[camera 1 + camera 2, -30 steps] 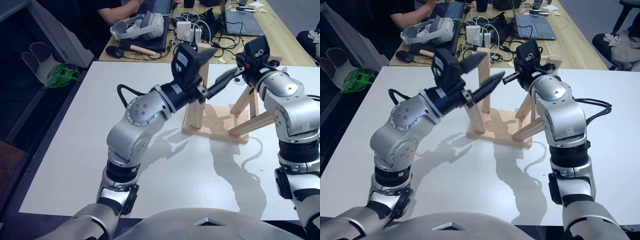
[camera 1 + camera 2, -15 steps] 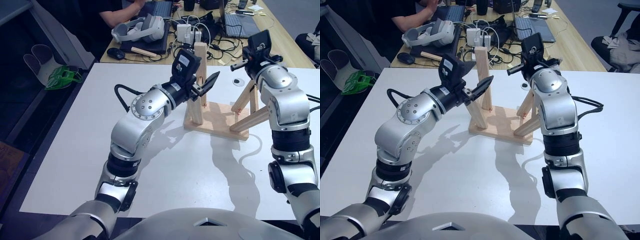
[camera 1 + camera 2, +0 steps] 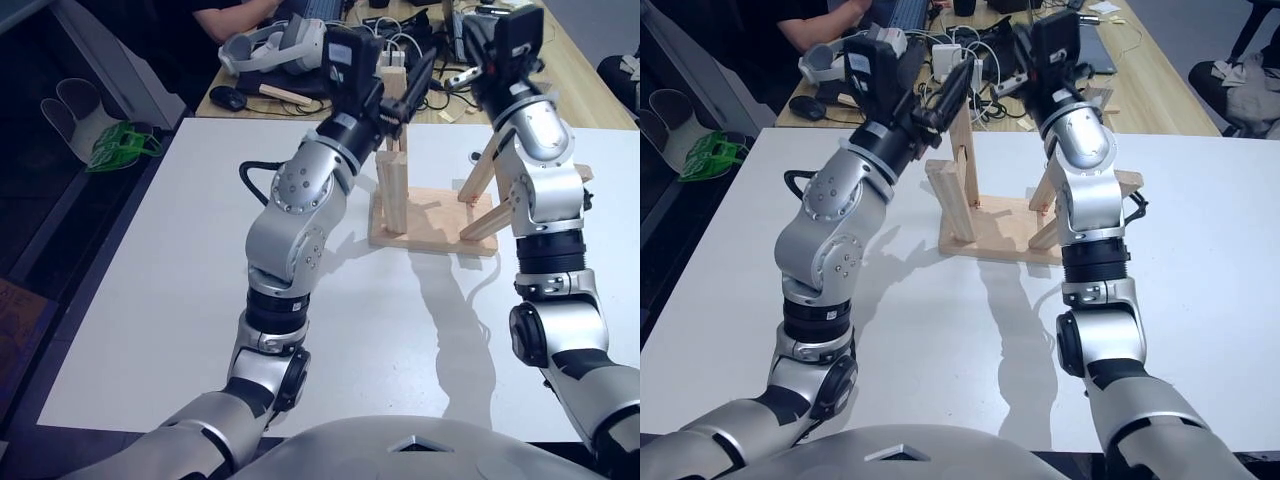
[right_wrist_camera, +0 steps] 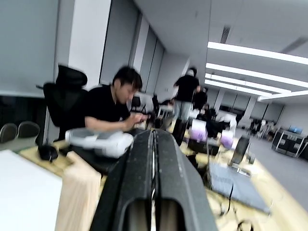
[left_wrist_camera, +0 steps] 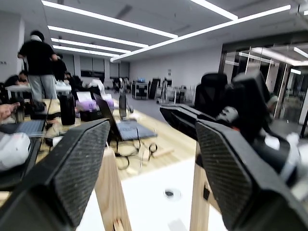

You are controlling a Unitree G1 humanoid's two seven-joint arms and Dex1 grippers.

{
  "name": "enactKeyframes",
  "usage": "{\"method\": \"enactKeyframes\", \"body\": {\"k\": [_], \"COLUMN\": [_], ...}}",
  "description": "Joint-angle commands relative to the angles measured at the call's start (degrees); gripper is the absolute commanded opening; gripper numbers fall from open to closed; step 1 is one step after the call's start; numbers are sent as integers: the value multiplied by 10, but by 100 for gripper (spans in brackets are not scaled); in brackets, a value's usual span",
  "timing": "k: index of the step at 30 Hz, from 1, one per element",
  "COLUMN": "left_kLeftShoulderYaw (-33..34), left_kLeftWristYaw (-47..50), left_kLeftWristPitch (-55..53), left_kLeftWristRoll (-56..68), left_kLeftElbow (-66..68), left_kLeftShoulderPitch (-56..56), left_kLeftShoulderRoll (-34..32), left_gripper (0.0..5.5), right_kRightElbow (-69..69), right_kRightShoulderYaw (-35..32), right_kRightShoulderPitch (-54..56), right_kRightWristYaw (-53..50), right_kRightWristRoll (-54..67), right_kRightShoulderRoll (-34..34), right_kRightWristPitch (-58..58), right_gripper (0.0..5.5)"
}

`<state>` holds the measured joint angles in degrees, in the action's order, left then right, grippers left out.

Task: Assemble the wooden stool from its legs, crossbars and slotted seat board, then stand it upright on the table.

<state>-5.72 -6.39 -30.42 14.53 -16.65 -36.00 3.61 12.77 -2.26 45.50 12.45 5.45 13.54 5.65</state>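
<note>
The wooden stool lies upside down at the far middle of the white table, with its seat board [image 3: 430, 225] flat on the table. Two legs stand straight up from the board; the legs on the right side [image 3: 480, 178] lean at a slant. My left gripper [image 3: 410, 85] hovers open above the upright legs' tops, and in the left wrist view its fingers [image 5: 72, 178] frame two leg tops [image 5: 113, 192]. My right gripper [image 3: 452, 80] is shut on nothing, held high over the slanted legs and pointing toward the desk behind the table. A leg top [image 4: 79, 197] appears beside its fingers [image 4: 154, 183].
Behind the table stands a wooden desk [image 3: 570, 70] with a headset [image 3: 275, 50], laptops and cables. A small dark round spot [image 3: 474, 155] lies on the table past the stool. A green item [image 3: 120, 148] sits on a chair off the table's left edge.
Both arms have risen. The left gripper went from beside the upright legs to above the leg tops, still open. The right gripper lifted higher, still shut.
</note>
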Motion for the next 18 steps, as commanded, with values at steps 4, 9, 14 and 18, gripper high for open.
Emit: {"method": "enactKeyframes", "body": {"k": [4, 9, 14, 18], "left_kLeftShoulderYaw": [32, -55, -90, -47], "left_kLeftWristYaw": [-25, -60, -71, -36], "left_kLeftWristPitch": [-33, -107, -122, -63], "left_kLeftWristRoll": [8, 4, -11, -25], "left_kLeftElbow": [18, 99, 164, 121], "left_kLeftShoulderPitch": [-125, 0, 42, -3], "left_kLeftShoulderRoll": [-45, -49, -43, -28], "left_gripper": [327, 327, 327, 327], "right_kRightElbow": [-105, -74, -115, -142], "right_kRightShoulderYaw": [-79, -135, -96, -42], "right_kRightShoulderPitch": [80, 113, 81, 46], "right_kRightWristYaw": [-127, -160, -129, -77], "right_kRightWristRoll": [2, 29, 40, 40], "right_kRightShoulderRoll": [-8, 13, -1, 4], "right_kRightWristPitch": [45, 95, 131, 175], "right_gripper": [2, 2, 2, 2]}}
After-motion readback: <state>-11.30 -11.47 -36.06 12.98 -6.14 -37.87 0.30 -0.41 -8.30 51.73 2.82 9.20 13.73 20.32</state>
